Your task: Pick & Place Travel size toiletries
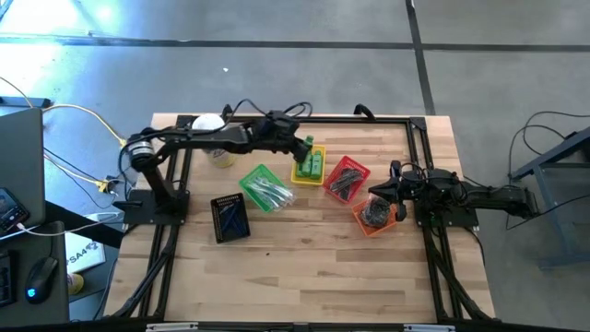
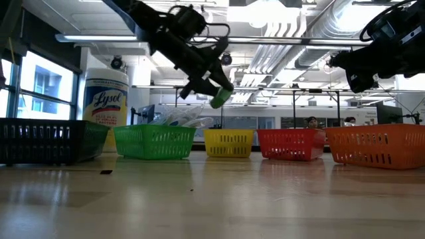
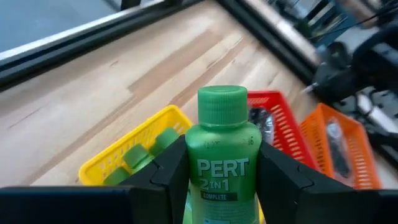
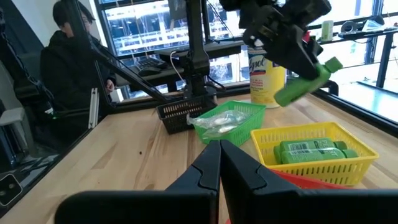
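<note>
The wooden tabletop (image 1: 304, 249) carries a row of mesh baskets: black (image 1: 230, 219), green (image 1: 265, 186), yellow (image 1: 310, 167), red (image 1: 347, 179) and orange (image 1: 376, 215). A white-lidded wipes jar (image 2: 105, 99) stands at the far left. The left end effector (image 2: 214, 87) hangs above the yellow basket, clamped on a green bottle (image 3: 222, 158), cap tilted upward. More green bottles (image 4: 311, 151) lie in that basket. The right end effector (image 4: 219, 163), fingers together, waits by the orange basket.
</note>
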Controlling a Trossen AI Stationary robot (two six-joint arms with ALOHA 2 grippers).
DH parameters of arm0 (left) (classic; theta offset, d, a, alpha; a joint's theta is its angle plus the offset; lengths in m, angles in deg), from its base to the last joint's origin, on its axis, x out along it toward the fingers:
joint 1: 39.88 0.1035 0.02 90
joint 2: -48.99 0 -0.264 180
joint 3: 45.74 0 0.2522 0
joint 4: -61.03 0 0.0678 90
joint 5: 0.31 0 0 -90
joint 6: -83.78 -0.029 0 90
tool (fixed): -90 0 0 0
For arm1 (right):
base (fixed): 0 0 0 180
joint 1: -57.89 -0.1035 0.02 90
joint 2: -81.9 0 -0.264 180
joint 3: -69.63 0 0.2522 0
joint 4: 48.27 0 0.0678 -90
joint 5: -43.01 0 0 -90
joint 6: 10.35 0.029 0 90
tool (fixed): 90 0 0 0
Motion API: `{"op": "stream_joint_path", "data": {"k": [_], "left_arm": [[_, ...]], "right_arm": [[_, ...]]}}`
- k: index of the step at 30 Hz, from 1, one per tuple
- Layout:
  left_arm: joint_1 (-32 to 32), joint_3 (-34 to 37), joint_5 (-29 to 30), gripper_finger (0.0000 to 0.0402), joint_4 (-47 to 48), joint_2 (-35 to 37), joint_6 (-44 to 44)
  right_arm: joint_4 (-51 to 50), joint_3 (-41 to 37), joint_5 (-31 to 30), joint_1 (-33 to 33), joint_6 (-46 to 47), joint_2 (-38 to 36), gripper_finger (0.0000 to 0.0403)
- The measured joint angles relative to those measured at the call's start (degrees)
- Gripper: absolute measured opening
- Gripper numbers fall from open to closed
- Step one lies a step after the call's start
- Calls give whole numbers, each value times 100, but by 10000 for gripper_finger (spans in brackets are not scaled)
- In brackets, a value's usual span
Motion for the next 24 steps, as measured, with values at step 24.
{"op": "stream_joint_path", "data": {"k": [24], "left_arm": [[-93, -948, 14, 141, 1117, -1171, 463]], "right_arm": [[-16, -1, 168, -1, 0, 0, 2]]}}
